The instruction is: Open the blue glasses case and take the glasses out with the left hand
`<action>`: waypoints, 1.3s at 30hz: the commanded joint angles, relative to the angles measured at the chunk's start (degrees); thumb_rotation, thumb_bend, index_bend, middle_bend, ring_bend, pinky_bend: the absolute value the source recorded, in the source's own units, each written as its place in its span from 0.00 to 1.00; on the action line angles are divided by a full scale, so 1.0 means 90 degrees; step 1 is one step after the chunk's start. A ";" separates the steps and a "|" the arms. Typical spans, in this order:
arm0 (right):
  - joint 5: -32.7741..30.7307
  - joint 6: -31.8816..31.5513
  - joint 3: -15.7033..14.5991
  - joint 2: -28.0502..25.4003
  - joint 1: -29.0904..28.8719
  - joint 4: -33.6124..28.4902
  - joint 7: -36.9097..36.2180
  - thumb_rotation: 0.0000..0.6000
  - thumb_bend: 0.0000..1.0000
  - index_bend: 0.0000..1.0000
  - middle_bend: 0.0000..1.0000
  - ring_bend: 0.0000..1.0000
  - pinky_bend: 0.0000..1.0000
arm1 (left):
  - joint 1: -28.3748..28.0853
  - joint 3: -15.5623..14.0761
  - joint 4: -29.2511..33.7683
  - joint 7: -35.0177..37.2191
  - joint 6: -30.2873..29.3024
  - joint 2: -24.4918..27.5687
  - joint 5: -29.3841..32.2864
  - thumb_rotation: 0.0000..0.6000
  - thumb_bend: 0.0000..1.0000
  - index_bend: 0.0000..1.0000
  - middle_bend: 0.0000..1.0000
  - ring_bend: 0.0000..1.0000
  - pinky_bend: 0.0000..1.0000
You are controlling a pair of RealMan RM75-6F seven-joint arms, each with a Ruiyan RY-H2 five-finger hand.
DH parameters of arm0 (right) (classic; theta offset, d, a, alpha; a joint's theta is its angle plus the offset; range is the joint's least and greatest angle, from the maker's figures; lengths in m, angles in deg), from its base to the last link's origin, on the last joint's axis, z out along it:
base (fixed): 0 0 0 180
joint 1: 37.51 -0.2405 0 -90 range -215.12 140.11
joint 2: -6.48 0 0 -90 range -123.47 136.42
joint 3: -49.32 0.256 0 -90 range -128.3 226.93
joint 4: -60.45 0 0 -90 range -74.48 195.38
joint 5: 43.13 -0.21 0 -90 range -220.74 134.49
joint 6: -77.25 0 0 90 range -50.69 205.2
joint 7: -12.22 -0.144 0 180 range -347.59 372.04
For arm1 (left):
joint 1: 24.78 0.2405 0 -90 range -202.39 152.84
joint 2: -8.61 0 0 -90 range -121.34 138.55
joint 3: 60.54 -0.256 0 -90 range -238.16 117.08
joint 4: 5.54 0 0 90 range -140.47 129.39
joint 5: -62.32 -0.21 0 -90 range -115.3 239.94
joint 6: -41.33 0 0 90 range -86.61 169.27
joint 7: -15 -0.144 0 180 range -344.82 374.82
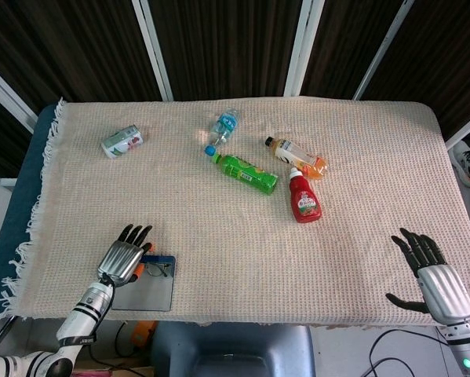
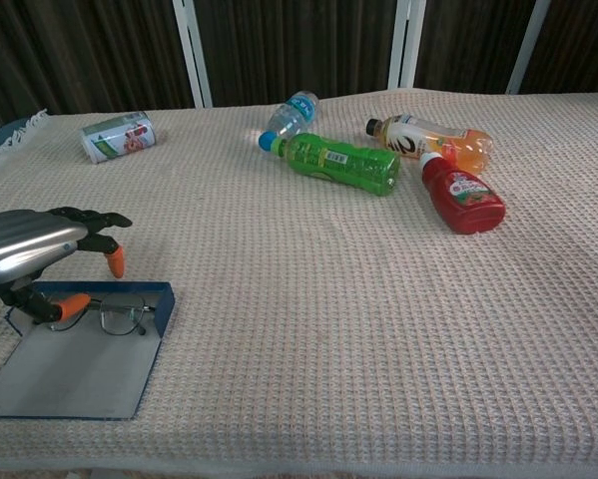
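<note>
Lower left of the chest view: the blue glasses case (image 2: 79, 374) lies open at the cloth's (image 2: 328, 319) near edge, thin-framed glasses (image 2: 109, 315) at its far end. The left hand (image 2: 34, 254) hovers over them, fingers apart, empty. The right hand (image 1: 435, 275), lower right, rests spread. No label writing is legible.

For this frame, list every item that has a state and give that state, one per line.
blue glasses case: open, lying flat
glasses: in the case, not gripped
left hand: above the glasses, fingers apart
right hand: open, holding nothing
bottles: lying on their sides, capped
can: on its side
</note>
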 commanded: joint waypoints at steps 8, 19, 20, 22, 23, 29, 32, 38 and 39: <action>0.0005 -0.0009 -0.0002 -0.0004 0.0003 -0.0003 -0.0006 1.00 0.15 0.00 0.00 0.00 0.00 | 0.0106 0.0032 -0.0293 0.0146 -0.0033 -0.0197 -0.0190 1.00 0.42 0.38 0.00 0.00 0.00; -0.0002 -0.0006 0.0002 -0.0010 0.0002 -0.0009 -0.0009 1.00 0.15 0.00 0.00 0.00 0.00 | 0.0169 0.0111 -0.0374 0.0265 0.0006 -0.0240 -0.0275 1.00 0.42 0.41 0.00 0.00 0.00; -0.0001 -0.0009 0.0001 -0.0012 0.0004 -0.0010 -0.0010 1.00 0.15 0.00 0.00 0.00 0.00 | 0.0170 0.0117 -0.0379 0.0263 0.0014 -0.0241 -0.0271 1.00 0.42 0.41 0.00 0.00 0.00; -0.0001 -0.0014 0.0003 -0.0010 0.0005 -0.0011 -0.0011 1.00 0.15 0.00 0.00 0.00 0.00 | 0.0175 0.0134 -0.0389 0.0266 0.0032 -0.0247 -0.0259 1.00 0.42 0.42 0.00 0.00 0.00; -0.0003 -0.0015 0.0004 -0.0009 0.0005 -0.0010 -0.0010 1.00 0.15 0.00 0.00 0.00 0.00 | 0.0176 0.0140 -0.0396 0.0269 0.0042 -0.0252 -0.0253 1.00 0.42 0.42 0.00 0.00 0.00; -0.0011 -0.0013 0.0010 -0.0001 0.0003 -0.0002 -0.0007 1.00 0.15 0.00 0.00 0.00 0.00 | 0.0189 0.0172 -0.0418 0.0283 0.0076 -0.0257 -0.0249 1.00 0.42 0.44 0.00 0.00 0.00; -0.0010 -0.0017 0.0012 0.0001 0.0003 0.0001 -0.0013 1.00 0.15 0.00 0.00 0.00 0.00 | 0.0197 0.0180 -0.0424 0.0274 0.0087 -0.0262 -0.0248 1.00 0.42 0.44 0.00 0.00 0.00; -0.0011 -0.0030 0.0015 -0.0004 0.0008 0.0004 -0.0029 1.00 0.15 0.00 0.00 0.00 0.00 | 0.0199 0.0209 -0.0424 0.0279 0.0116 -0.0265 -0.0231 1.00 0.42 0.46 0.00 0.00 0.00; -0.0011 -0.0030 0.0015 -0.0004 0.0007 0.0005 -0.0029 1.00 0.15 0.00 0.00 0.00 0.00 | 0.0199 0.0210 -0.0423 0.0279 0.0117 -0.0265 -0.0231 1.00 0.42 0.46 0.00 0.00 0.00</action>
